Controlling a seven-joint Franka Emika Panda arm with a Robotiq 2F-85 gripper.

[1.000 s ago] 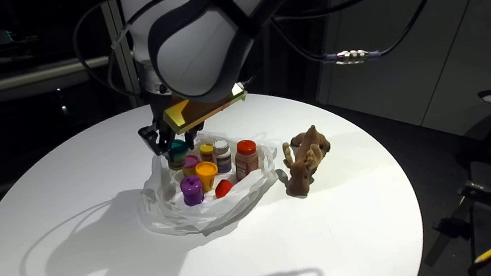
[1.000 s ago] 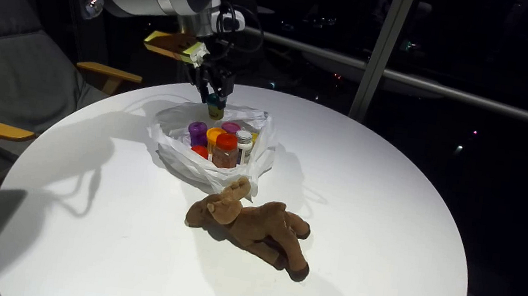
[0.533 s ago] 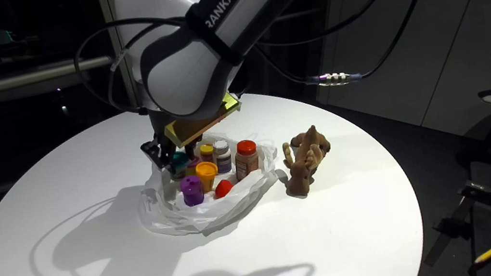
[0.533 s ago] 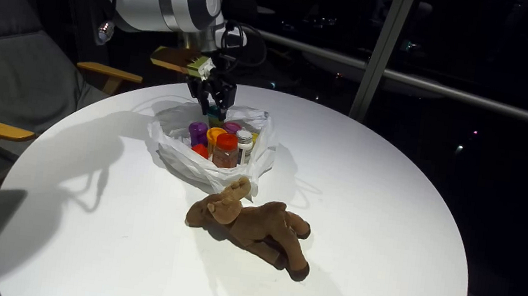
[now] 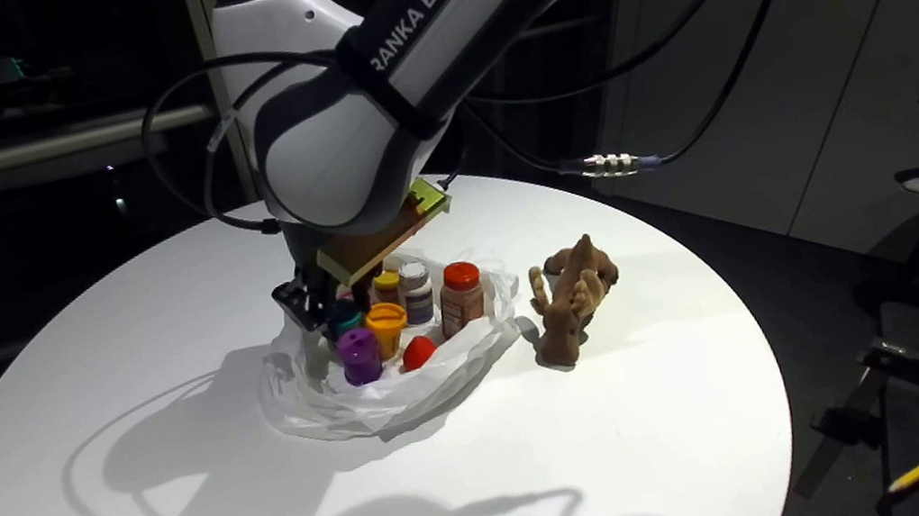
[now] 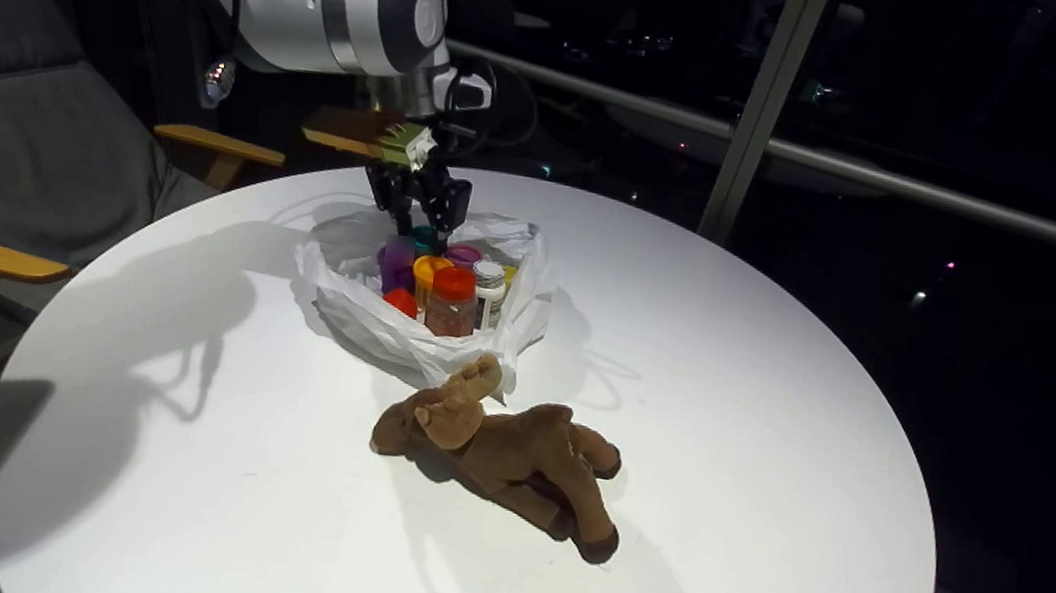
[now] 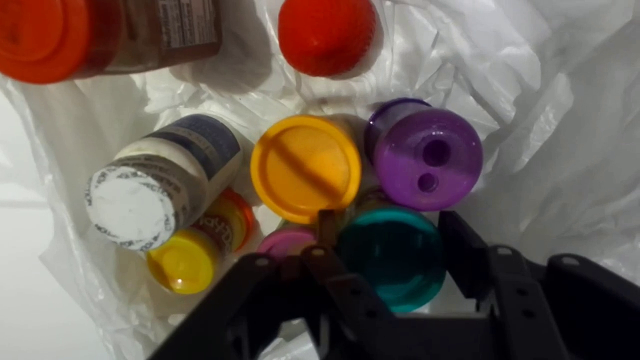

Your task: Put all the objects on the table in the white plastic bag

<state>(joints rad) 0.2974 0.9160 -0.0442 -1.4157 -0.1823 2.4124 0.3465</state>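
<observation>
Black windows (image 6: 964, 108) behind, round white bench (image 5: 635, 459). Landmark: white plastic bag (image 5: 346, 410), mouth spread wide on the bench.

End effector (image 7: 390, 230) is down inside the bag, jaws a cup's width apart, starting to let go of the teal cup (image 7: 392, 265). Hold is loosening.

Key relation: cup is inside the bag's rim, on the side away from the brown stuffed toy (image 6: 520, 447). Lid faces the wrist view, so its long axis is roughly in line with the end effector. Base on the bag floor or not: can't tell. Purple cup (image 7: 430, 160) and orange cup (image 7: 305, 170), also in the bag, are just beside it; contact unclear.

My read: placing step, close to done. Next: finish letting go, lift straight out. Risk is a jaw spreading into the orange cup.

Then probably the toy: on the bench, just outside the bag, across it from the end effector, long axis running along the bag's edge. One arm only, so likely a reach over the bag.
</observation>
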